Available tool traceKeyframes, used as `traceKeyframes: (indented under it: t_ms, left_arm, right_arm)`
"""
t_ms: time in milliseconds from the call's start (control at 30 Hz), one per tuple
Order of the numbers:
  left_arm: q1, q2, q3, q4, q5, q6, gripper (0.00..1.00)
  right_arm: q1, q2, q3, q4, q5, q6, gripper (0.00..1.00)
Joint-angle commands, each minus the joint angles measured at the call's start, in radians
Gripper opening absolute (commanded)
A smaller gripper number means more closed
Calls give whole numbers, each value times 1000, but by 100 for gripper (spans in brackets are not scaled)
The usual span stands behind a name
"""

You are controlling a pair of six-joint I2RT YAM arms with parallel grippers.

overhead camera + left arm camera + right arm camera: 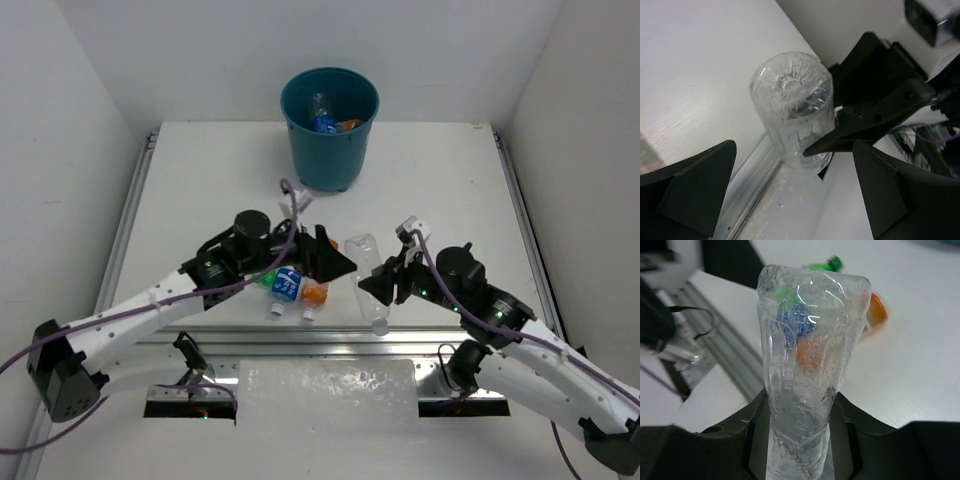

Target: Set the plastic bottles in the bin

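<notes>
My right gripper (378, 287) is shut on a clear unlabelled plastic bottle (363, 252) near the table's front edge, squeezing its body (807, 370) between both fingers. My left gripper (340, 263) stands open just left of that bottle, with nothing between its fingers (695, 185); in the left wrist view the bottle's base (792, 112) faces the camera. Under the left arm lie a blue-labelled bottle (287, 285), an orange-labelled one (313, 293) and a green one (262, 280). The teal bin (330, 150) stands at the back centre with bottles (322, 118) inside.
An aluminium rail (300, 350) runs along the table's front edge, just below the held bottle. White walls close in the table on the left, right and back. Purple cables trail along both arms.
</notes>
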Motion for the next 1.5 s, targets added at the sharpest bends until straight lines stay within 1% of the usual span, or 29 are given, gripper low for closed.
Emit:
traceKeyframes:
  t_ms: [0, 67, 167, 233, 300, 333, 367, 433, 467, 500, 533, 567, 600, 667, 700, 733, 833, 867, 900, 967, 1067, 1133, 1167, 1200, 1233, 1300, 1333, 1367, 1467]
  left_arm:
    - [-83, 59, 71, 171, 17, 5, 100]
    - [-114, 85, 77, 267, 68, -1, 100]
    - [-154, 140, 137, 259, 92, 14, 99]
    - [-166, 176, 157, 251, 95, 19, 94]
    - [-175, 193, 174, 251, 97, 22, 72]
    - [-175, 197, 178, 247, 89, 23, 56]
    - [-175, 199, 190, 237, 54, 25, 22]
    - [-175, 196, 220, 190, -4, 32, 1]
    - [-174, 193, 233, 169, -89, 34, 0]
    - [-174, 193, 252, 139, -146, 35, 0]
    - [-171, 194, 301, 66, -218, 38, 0]
    - [-166, 200, 336, 25, -286, 42, 0]
    - [-157, 220, 373, -31, -423, 43, 0]
    - [-105, 246, 503, -127, -597, 51, 0]
    - [-79, 272, 545, -157, -636, 55, 0]
    - [-15, 288, 619, -160, -662, 58, 0]
    - [70, 369, 776, -146, -778, 103, 1]
    - [85, 428, 860, -128, -893, 145, 5]
    - [86, 461, 861, -114, -933, 172, 5]
    - [118, 533, 973, -71, -981, 219, 9]
    - [173, 689, 1124, 3, -949, 285, 10]
    - [205, 833, 1293, -10, -943, 310, 12]
    - [214, 883, 1362, -23, -932, 315, 17]
    - [224, 983, 1425, -60, -929, 319, 25]
    - [236, 1034, 1553, -82, -926, 321, 48]
    - [244, 1128, 1653, -103, -926, 327, 76]
    - [245, 1139, 1652, -94, -916, 333, 96]
    - [245, 1139, 1636, -76, -893, 341, 100]
    - [247, 1087, 1539, 7, -869, 364, 100]
  right_arm:
    - [1, -47, 80, 28, -205, -116, 20]
    - [1, -53, 107, 16, -265, -125, 20]
    - [1, -69, 115, 32, -322, -124, 20]
    - [1, -81, 112, 55, -334, -122, 20]
    - [-1, -84, 111, 55, -349, -130, 21]
    - [1, -84, 112, 49, -345, -138, 22]
    - [1, -87, 108, 42, -336, -139, 23]
    - [1, -93, 105, 14, -266, -141, 45]
    - [1, -99, 100, 5, -221, -135, 62]
    - [2, -124, 97, -6, -164, -126, 85]
    - [1, -141, 94, -32, -105, -106, 99]
    - [1, -155, 100, -53, 5, -99, 99]
    - [-1, -180, 106, -108, 50, -89, 99]
    - [1, -202, 144, -173, 188, -72, 99]
    - [2, -219, 158, -234, 227, -64, 99]
    - [1, -228, 184, -259, 258, -58, 99]
    - [1, -257, 219, -329, 301, -56, 99]
    - [1, -267, 226, -348, 304, -53, 99]
    - [1, -267, 229, -357, 301, -53, 99]
    - [1, -276, 235, -368, 296, -53, 99]
    - [1, -271, 240, -382, 298, -61, 99]
    - [1, -268, 240, -389, 298, -67, 99]
    - [1, -264, 238, -392, 298, -70, 99]
    - [1, -262, 236, -394, 295, -78, 99]
    - [1, -257, 239, -395, 293, -79, 99]
    - [1, -244, 244, -397, 287, -87, 99]
    - [1, -238, 249, -397, 284, -89, 99]
    - [1, -221, 252, -399, 284, -86, 99]
    - [1, -192, 241, -391, 275, -60, 99]
